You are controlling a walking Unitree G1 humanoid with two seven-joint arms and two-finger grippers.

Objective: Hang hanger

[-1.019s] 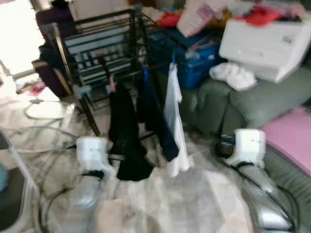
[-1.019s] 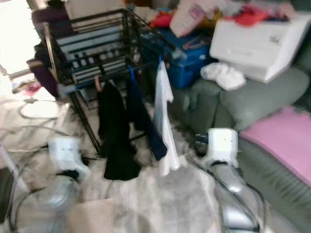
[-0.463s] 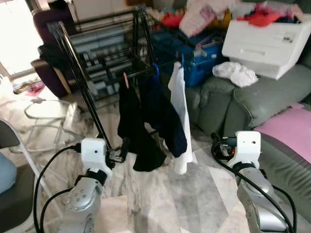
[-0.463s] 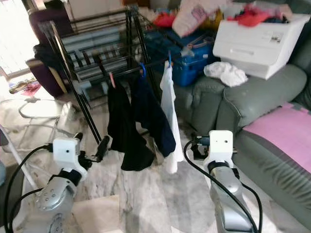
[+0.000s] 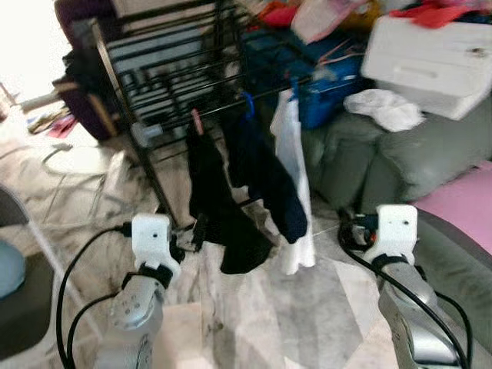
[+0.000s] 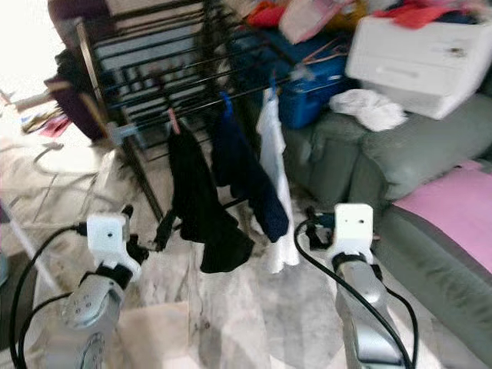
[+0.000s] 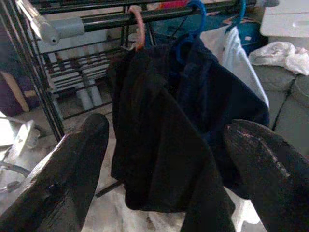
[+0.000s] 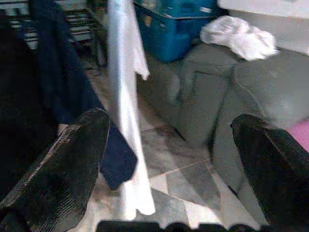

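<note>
Black drying rack (image 5: 165,69) at the middle of the scene, on a pale marble floor (image 5: 292,315). Three garments hanging from the rack's front rail (image 7: 145,17), side by side: a black garment (image 5: 219,204) on a pink hanger (image 7: 139,26), a navy garment (image 5: 265,181) on a blue hanger (image 7: 195,14) just to its right, then a white garment (image 5: 292,184) on another blue hanger (image 7: 240,12) at the rail's right end. All three hooks over the rail, clothes hanging straight down, hems close above the floor.

Left gripper (image 7: 164,159) low in front of the rack, aimed at the black garment, fingers (image 7: 72,164) wide apart and holding nothing. Right gripper (image 8: 171,159) to the right of the rack, facing the white garment and a green sofa (image 5: 384,161), fingers (image 8: 63,159) likewise spread and empty.

Right of the rack, on the sofa: a crumpled white cloth (image 5: 384,109), a pink cushion (image 5: 461,207), and a white box (image 5: 430,58) bearing a small label, print too blurred to read. Behind the rack's right side, a blue crate (image 5: 323,81) under heaped clothes. Left of the rack, a chair (image 5: 19,300). No brand or legible writing anywhere.
</note>
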